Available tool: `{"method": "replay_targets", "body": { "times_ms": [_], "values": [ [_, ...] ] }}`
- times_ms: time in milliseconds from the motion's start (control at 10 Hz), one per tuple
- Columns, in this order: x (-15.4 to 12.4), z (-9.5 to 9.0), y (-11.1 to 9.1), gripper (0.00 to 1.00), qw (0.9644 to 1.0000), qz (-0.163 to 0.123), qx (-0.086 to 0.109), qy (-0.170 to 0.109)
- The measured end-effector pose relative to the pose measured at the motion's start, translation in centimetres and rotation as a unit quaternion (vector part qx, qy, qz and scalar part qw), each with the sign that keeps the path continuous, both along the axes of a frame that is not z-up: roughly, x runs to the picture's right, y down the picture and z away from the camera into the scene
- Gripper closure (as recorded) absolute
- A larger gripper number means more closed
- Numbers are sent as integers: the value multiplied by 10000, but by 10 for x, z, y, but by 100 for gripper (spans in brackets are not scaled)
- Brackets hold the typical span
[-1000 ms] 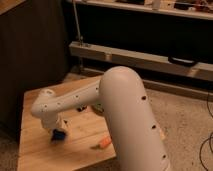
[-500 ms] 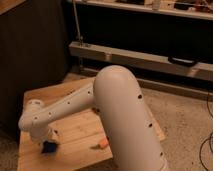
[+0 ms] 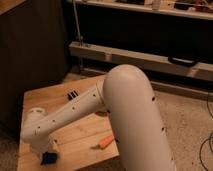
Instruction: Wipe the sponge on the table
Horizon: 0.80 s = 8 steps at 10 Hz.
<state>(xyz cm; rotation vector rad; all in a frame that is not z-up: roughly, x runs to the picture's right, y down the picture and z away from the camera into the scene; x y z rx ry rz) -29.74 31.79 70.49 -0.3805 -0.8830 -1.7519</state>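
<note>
The dark-blue sponge point(image 3: 48, 159) lies on the light wooden table point(image 3: 45, 102), near its front left corner. My gripper point(image 3: 45, 152) points down right on top of the sponge and is shut on it, pressing it to the wood. The white arm point(image 3: 75, 112) reaches from the large shoulder at the right, down and to the left across the tabletop. It hides much of the table's middle.
An orange carrot point(image 3: 106, 142) lies on the table near the front edge, right of the gripper. A black flat object with pale stripes point(image 3: 73, 94) sits toward the table's back. A long grey metal shelf point(image 3: 150, 57) runs behind. A dark panel stands at the left.
The gripper and the sponge have slid together toward the table's front left corner. The arm has stretched further left.
</note>
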Motion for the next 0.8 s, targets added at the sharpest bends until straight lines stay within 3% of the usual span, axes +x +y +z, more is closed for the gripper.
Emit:
{"method": "replay_targets", "body": {
  "times_ms": [400,600,800],
  "values": [
    [46,-10,24,96,9996,-1,-252,153],
    [66,-6,23,96,9990,89,-282,333],
    [92,10,13,96,9974,207,-275,633]
  ]
}}
